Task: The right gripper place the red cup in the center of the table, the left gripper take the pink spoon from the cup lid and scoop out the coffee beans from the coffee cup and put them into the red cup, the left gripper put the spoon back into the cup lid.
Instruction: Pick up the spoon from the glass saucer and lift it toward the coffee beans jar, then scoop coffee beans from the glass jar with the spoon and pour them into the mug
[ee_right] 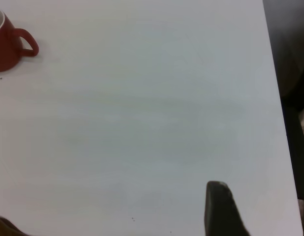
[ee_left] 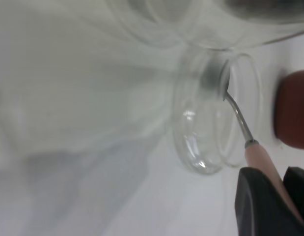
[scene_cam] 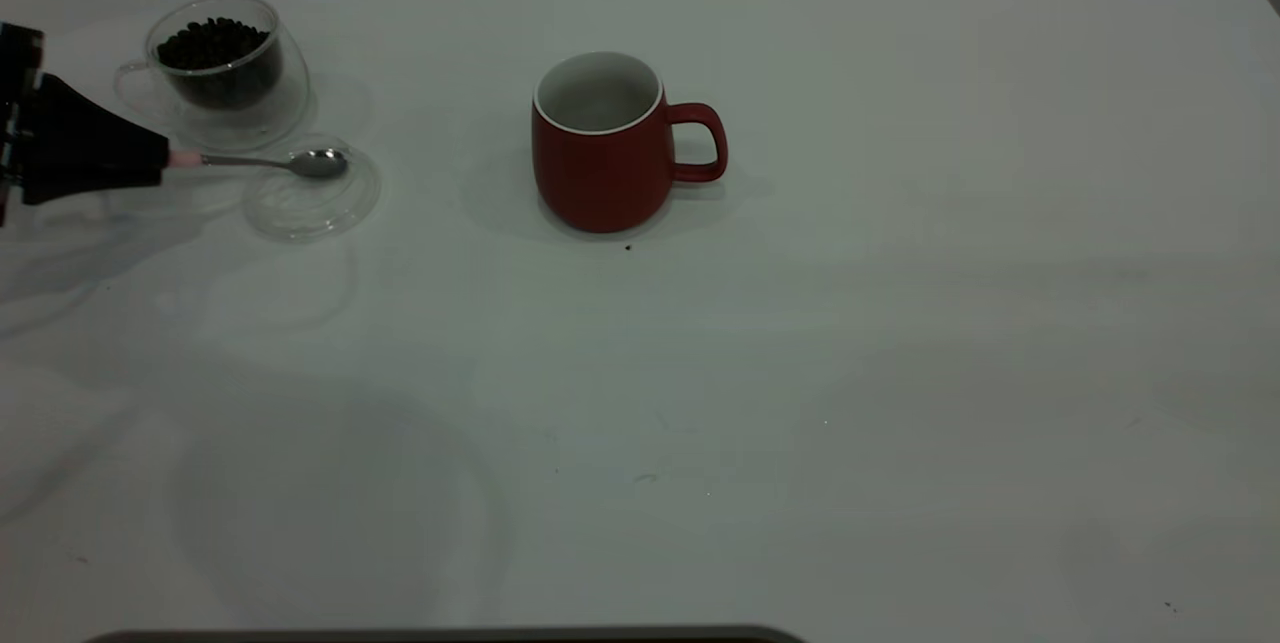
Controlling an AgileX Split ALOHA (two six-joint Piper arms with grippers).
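Observation:
The red cup (scene_cam: 600,163) stands upright near the middle of the table (scene_cam: 850,373), handle to the right; it also shows in the left wrist view (ee_left: 293,108) and the right wrist view (ee_right: 4,49). My left gripper (scene_cam: 165,161) (ee_left: 275,173) at the far left is shut on the pink handle of the pink spoon (scene_cam: 300,163) (ee_left: 257,155). The spoon's silver bowl lies over the clear cup lid (scene_cam: 310,208) (ee_left: 196,132); I cannot tell if it touches. The glass coffee cup (scene_cam: 225,113) holds coffee beans (scene_cam: 215,48) just behind. My right gripper (ee_right: 110,204) is open and empty, far right of the red cup.
A tiny dark speck (scene_cam: 628,247) lies on the table just in front of the red cup. The table's right edge (ee_right: 277,98) runs close by the right gripper. A dark strip (scene_cam: 450,635) lines the table's near edge.

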